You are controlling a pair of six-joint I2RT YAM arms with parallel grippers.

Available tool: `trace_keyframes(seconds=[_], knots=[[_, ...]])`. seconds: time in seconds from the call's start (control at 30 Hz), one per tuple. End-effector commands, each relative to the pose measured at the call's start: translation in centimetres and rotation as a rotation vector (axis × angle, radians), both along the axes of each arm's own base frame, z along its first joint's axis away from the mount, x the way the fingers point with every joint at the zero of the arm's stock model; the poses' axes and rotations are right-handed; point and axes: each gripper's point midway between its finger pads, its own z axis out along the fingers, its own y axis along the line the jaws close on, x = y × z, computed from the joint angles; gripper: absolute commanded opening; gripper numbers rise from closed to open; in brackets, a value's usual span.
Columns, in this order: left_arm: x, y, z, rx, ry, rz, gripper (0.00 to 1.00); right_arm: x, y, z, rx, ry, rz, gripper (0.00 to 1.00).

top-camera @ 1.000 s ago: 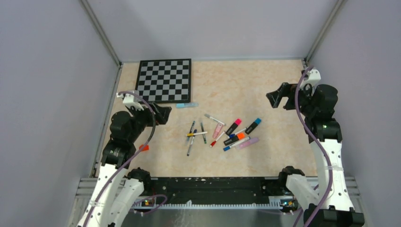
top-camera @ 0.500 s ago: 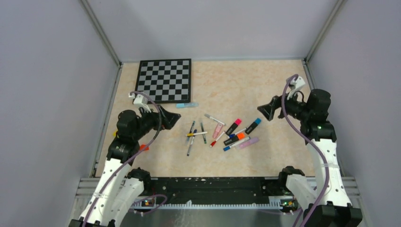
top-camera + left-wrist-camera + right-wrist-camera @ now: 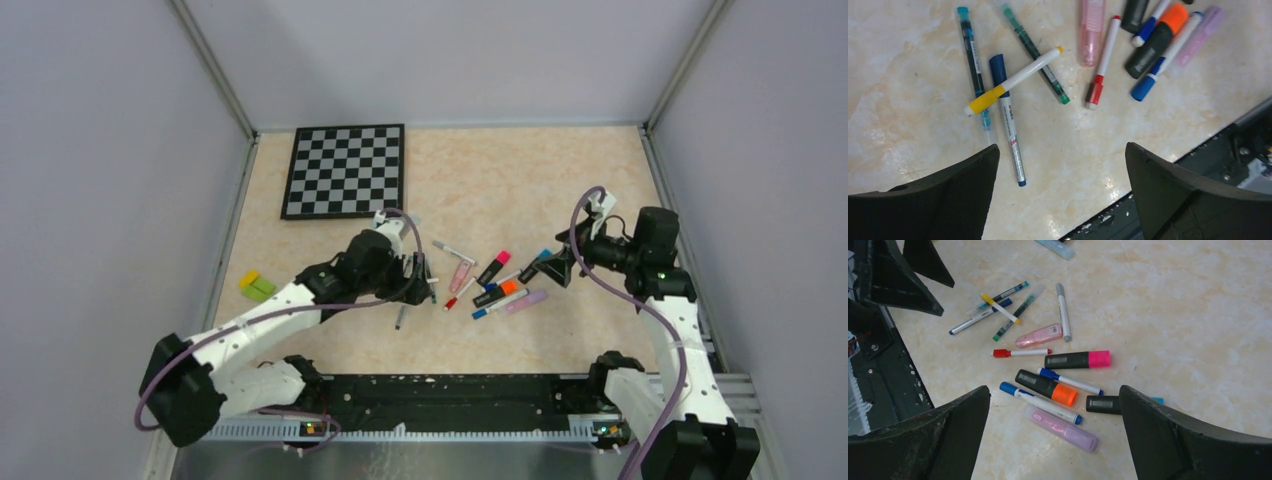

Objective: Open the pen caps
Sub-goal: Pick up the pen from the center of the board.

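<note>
Pens and markers (image 3: 480, 283) lie scattered at the centre of a marbled beige table (image 3: 520, 180), with a pink cap (image 3: 503, 257), an orange cap (image 3: 510, 287) and a blue cap (image 3: 544, 255) among the pen caps on show. The left gripper (image 3: 424, 277) hangs over the pile's left edge, hiding several thin pens; the right gripper (image 3: 553, 268) hovers at its right edge. A chessboard (image 3: 345, 170) lies at upper left, and a yellow-green block (image 3: 257, 286) sits near the left wall.

Every one of the pen caps (image 3: 1008, 388) I see is seated on its pen, all lying flat, scattered on the counter (image 3: 1198, 315). Yellow cap (image 3: 982, 101) lies across the pen of the dark blue cap (image 3: 997, 67). Orange cap (image 3: 1064, 395) and pink cap (image 3: 1099, 359) close thick black markers.
</note>
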Motion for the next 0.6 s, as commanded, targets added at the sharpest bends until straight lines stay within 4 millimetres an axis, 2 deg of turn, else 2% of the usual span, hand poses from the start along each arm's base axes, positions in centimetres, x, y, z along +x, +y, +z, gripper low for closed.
trace_keyframes(seconds=[0.0, 0.1, 0.2, 0.27, 0.4, 0.57], knots=[[2.5, 0.5, -1.6, 0.174, -0.023, 0.103, 0.96, 0.8, -0.5, 0.4, -0.041, -0.1, 0.01, 0.99], [3.2, -1.0, -2.2, 0.203, -0.043, 0.036, 0.95, 0.7, -0.4, 0.0, -0.046, -0.096, 0.02, 0.99], [3.6, -2.5, -2.1, 0.255, -0.092, -0.142, 0.92, 0.8, -0.5, -0.2, -0.056, -0.096, 0.028, 0.99], [3.5, -3.8, -1.9, 0.277, -0.134, -0.308, 0.98, 0.8, -0.5, -0.2, -0.062, -0.095, 0.032, 0.99], [4.4, -3.5, -3.3, 0.416, -0.198, -0.479, 0.99, 0.8, -0.6, -0.2, -0.077, -0.103, 0.033, 0.99], [6.4, -2.4, -5.0, 0.577, -0.182, -0.485, 0.99, 0.7, -0.7, -0.3, -0.091, -0.11, 0.032, 0.99]])
